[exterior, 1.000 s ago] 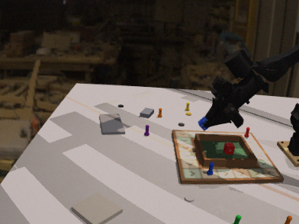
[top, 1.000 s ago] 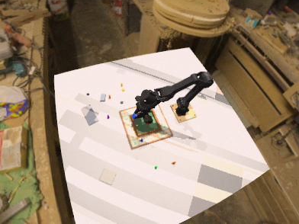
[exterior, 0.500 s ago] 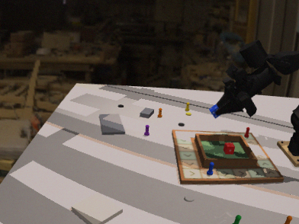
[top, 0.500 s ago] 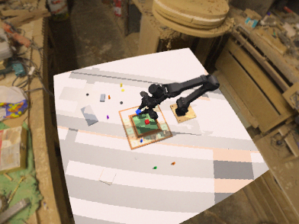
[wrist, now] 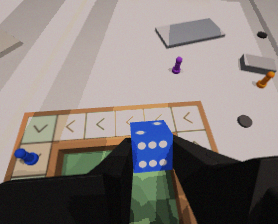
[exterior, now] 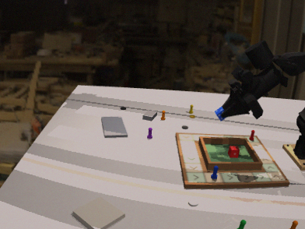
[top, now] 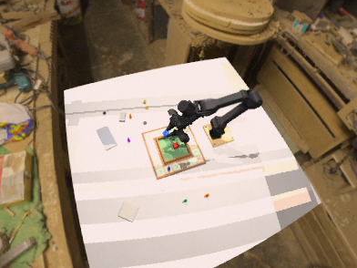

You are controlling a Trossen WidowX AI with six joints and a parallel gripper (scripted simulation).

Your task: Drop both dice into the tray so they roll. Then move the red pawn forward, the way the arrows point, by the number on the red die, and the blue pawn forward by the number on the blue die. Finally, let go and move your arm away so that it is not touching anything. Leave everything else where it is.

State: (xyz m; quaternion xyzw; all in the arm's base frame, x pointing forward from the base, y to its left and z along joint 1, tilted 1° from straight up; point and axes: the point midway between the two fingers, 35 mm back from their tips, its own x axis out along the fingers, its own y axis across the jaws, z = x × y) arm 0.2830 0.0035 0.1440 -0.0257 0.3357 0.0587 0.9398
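Note:
My gripper [top: 167, 131] [exterior: 221, 114] [wrist: 149, 142] is shut on the blue die [top: 166, 133] [exterior: 219, 113] [wrist: 151, 152], held in the air above the board's far left part. The red die [top: 176, 146] [exterior: 233, 152] lies in the green-floored tray [exterior: 235, 166] at the middle of the board. In the wrist view the red die is hidden. The blue pawn [top: 168, 169] [exterior: 215, 173] [wrist: 27, 157] stands on a square of the board's near row. The red pawn [exterior: 252, 135] stands at the far right corner; the arm hides it in the top view.
Left of the board are a purple pawn [top: 128, 140] [exterior: 149, 133] [wrist: 177, 65], a grey slab [top: 107, 138] [exterior: 113, 127] [wrist: 190, 33], an orange pawn [exterior: 163, 115] [wrist: 265, 80] and a small grey block [exterior: 149, 115]. A green pawn [top: 185, 201] and a beige tile [top: 128, 211] [exterior: 99, 213] lie nearer the front.

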